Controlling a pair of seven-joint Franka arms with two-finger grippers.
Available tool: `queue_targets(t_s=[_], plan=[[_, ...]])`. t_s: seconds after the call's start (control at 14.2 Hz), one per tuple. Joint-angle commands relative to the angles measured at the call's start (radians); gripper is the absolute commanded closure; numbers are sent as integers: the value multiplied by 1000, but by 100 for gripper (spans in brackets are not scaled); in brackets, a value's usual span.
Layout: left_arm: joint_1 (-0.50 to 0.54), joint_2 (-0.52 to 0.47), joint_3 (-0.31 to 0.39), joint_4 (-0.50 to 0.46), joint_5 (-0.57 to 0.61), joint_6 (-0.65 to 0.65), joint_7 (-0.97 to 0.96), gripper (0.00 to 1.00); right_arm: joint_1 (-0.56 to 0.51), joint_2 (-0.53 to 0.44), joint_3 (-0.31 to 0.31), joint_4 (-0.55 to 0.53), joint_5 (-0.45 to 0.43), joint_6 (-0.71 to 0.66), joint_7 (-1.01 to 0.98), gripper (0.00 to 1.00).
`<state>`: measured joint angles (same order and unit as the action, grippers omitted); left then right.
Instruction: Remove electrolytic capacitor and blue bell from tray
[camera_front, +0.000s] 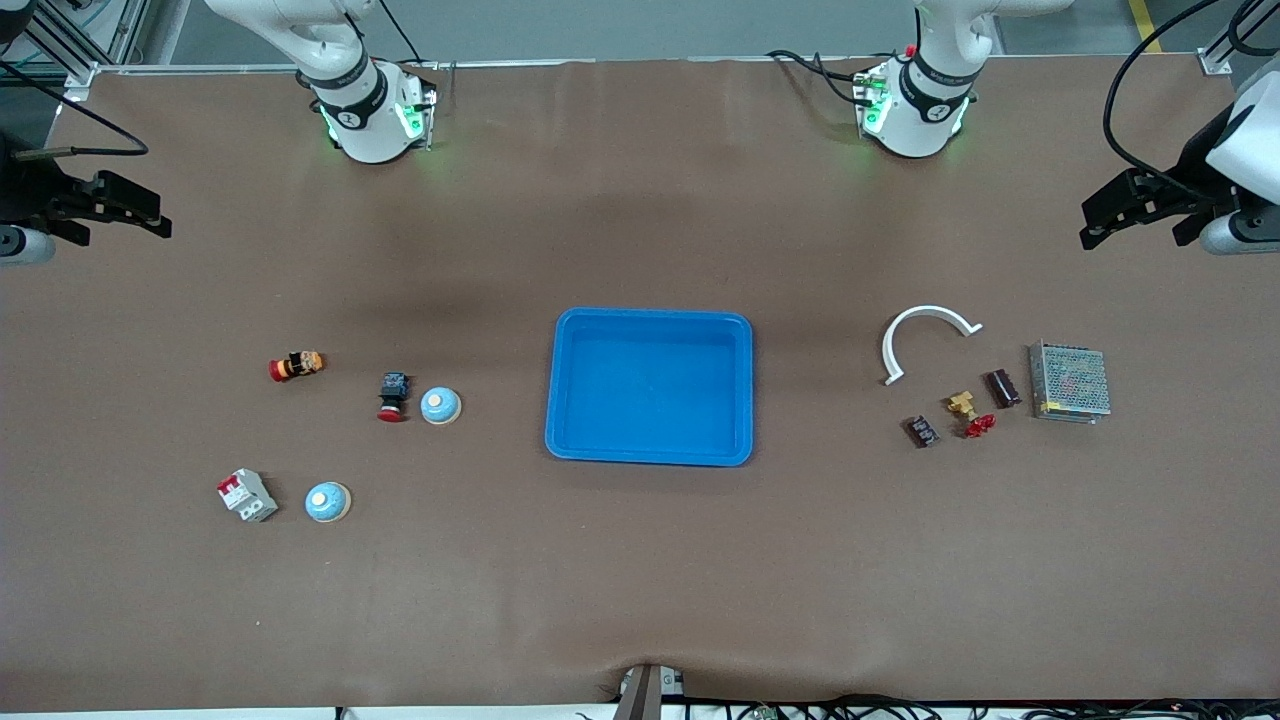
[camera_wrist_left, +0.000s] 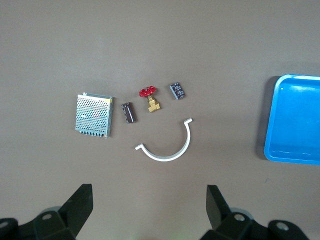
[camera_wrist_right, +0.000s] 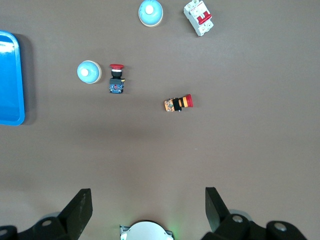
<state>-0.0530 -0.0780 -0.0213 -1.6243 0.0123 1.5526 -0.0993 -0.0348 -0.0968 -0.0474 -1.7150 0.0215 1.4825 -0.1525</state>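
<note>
Lay on the table as 2 blue-domed bells toward the right arm's end and 2 small dark capacitors toward the left arm's end. Sat well apart from both raised grippers: left gripper and right gripper, each spread wide and holding nothing. Held nothing inside the blue tray, set mid-table between both groups.
</note>
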Motion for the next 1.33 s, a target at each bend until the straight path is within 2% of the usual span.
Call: queue_targets(t_s=[0.0,0.91,1.26], plan=[[1,4,3,15,-12,-17,-7,0,-13,6,15,26,-15,-10,10,0],[-7,24,1,57,-3,-69,-43,0,-10,6,18,48,-15,-13,10,0],[-7,24,3,57,-2,-85,-45,0,-51,8,14,98,-14,-16,10,0]])
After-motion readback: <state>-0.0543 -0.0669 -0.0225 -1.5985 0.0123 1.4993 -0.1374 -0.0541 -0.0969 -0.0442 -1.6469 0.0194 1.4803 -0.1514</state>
